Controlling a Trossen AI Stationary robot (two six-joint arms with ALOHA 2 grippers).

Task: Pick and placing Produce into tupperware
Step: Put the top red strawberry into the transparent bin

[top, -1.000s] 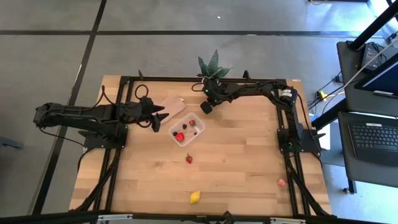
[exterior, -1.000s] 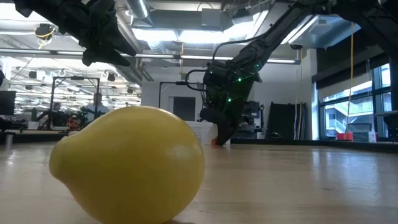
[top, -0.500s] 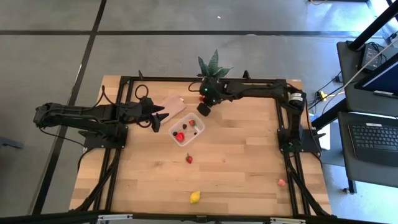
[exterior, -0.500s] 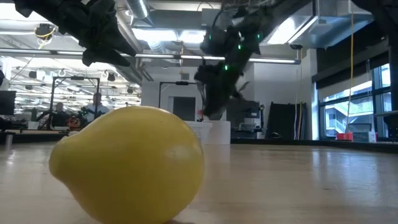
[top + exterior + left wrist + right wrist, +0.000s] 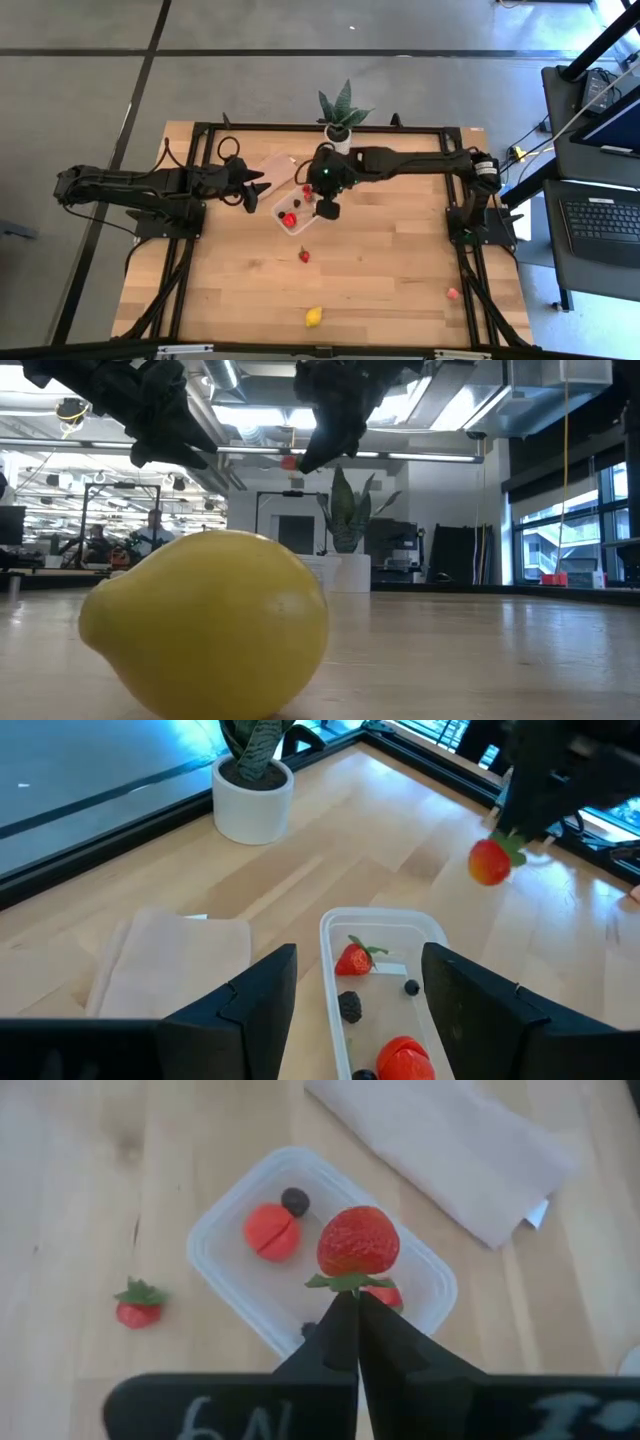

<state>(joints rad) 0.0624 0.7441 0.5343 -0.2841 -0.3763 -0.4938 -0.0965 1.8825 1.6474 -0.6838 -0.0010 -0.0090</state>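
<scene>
Our right gripper (image 5: 352, 1305) is pinched shut on a strawberry (image 5: 358, 1242) by its leaves, directly above the clear tub (image 5: 215, 1245). We judge the drop is straight down. Our left gripper (image 5: 360, 995), jaws parted and empty, waits just beside the tub.

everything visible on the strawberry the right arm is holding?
The held strawberry is small, glossy red and dimpled, with a green leafy cap. The right end effector is shut on that cap, fingertips pinching the leaves, berry pointing away from the wrist. It hangs in the air above the tupperware, over its far wall, touching nothing but the fingers. The left wrist view shows it dangling clear of the table.
</scene>
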